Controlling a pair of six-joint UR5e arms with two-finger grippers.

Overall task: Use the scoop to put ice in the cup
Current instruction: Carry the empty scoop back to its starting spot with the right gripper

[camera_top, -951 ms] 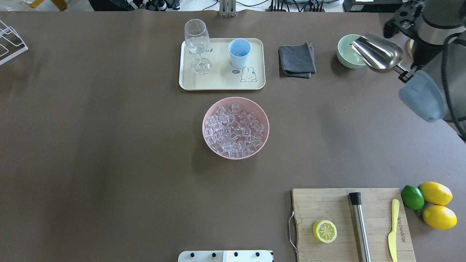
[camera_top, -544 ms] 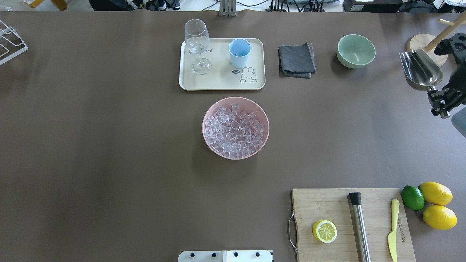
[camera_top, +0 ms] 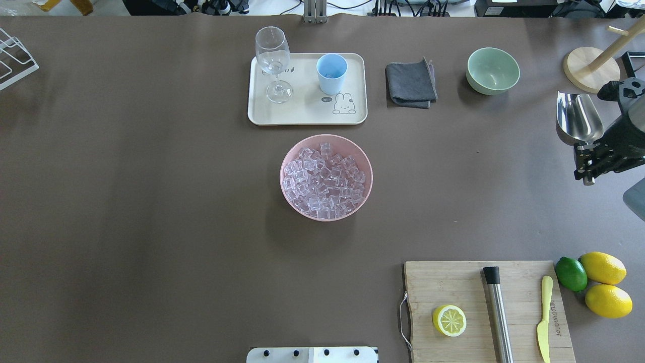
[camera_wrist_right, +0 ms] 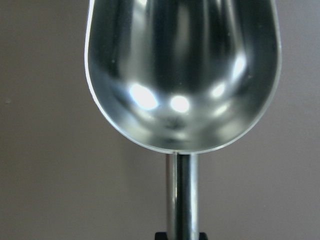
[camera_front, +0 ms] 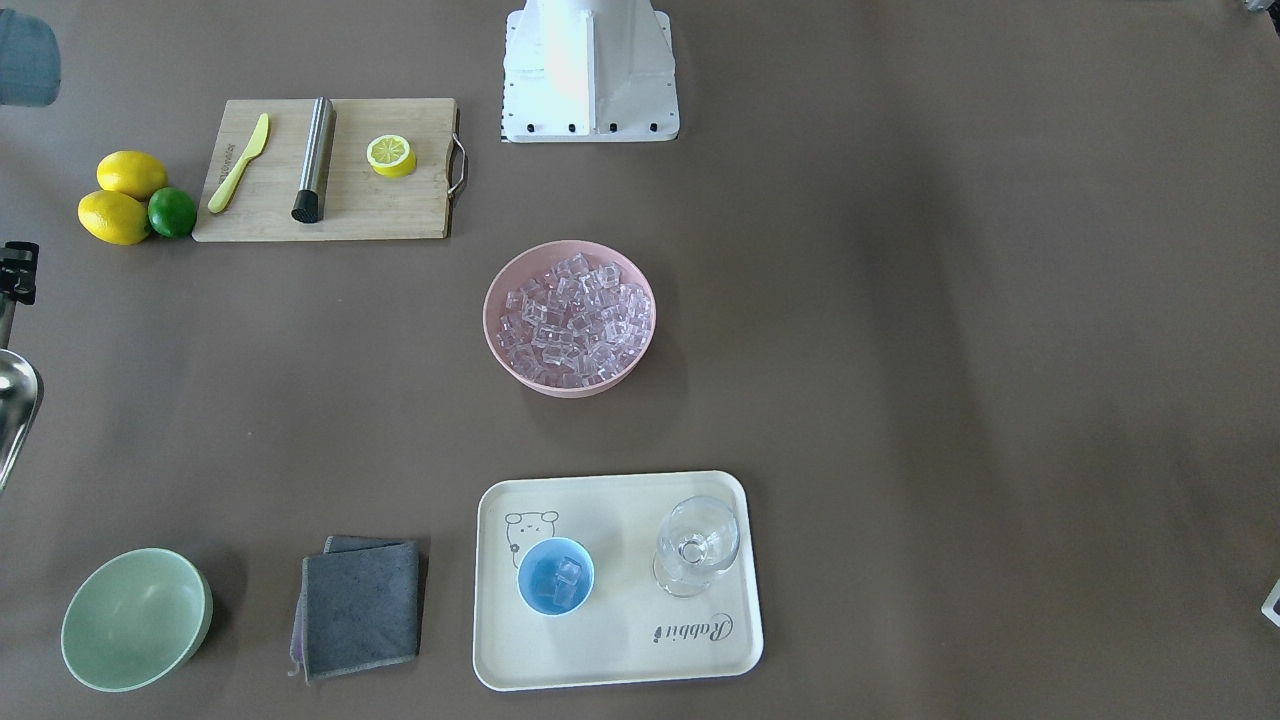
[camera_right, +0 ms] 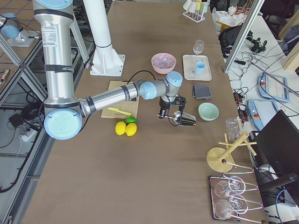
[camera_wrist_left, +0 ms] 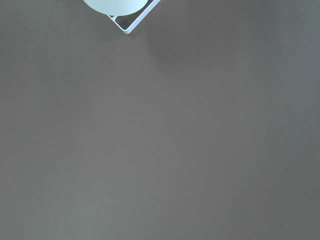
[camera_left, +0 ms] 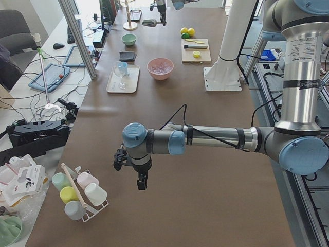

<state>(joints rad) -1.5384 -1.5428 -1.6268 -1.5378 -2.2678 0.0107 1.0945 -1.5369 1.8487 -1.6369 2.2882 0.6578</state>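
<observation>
The wide brown surface [camera_top: 151, 227] carries everything. The right arm [camera_right: 110, 98] reaches over its right end, and the right pincer [camera_top: 584, 152] is clamped on the thin rod handle of the shiny stainless-steel scoop [camera_top: 579, 118], which it holds above the surface. The left arm [camera_left: 211, 138] stretches over the opposite end, near a white wire rack of pastel cups [camera_left: 96, 210]. Its left pincer [camera_left: 141, 181] shows only from the side, so I cannot tell whether it is open or closed.

On the far side of the middle lies the cream rectangular tray [camera_top: 302, 108]. Just nearer the robot sits the round pink bowl [camera_top: 370, 179], close to the tray but not touching it. The scoop's deep trough is empty in the wrist view. Its long axis runs away from the robot, mouth outward and handle back toward the pincer.

On the tray stands the small round light-blue cup [camera_top: 331, 74], beside a clear stemmed glass [camera_top: 272, 50]. The small clear cubes of ice [camera_top: 322, 181] heap the pink bowl, and the front view shows a couple lying in the cup.

The ice lies to the robot's left of the scoop, well apart and roughly broadside to the scoop's axis — but the scoop is now being lowered to be set down on the table. The cup lies about as far left and a little farther out. The right arm, tool in hand, looks the nearer of the two.
</observation>
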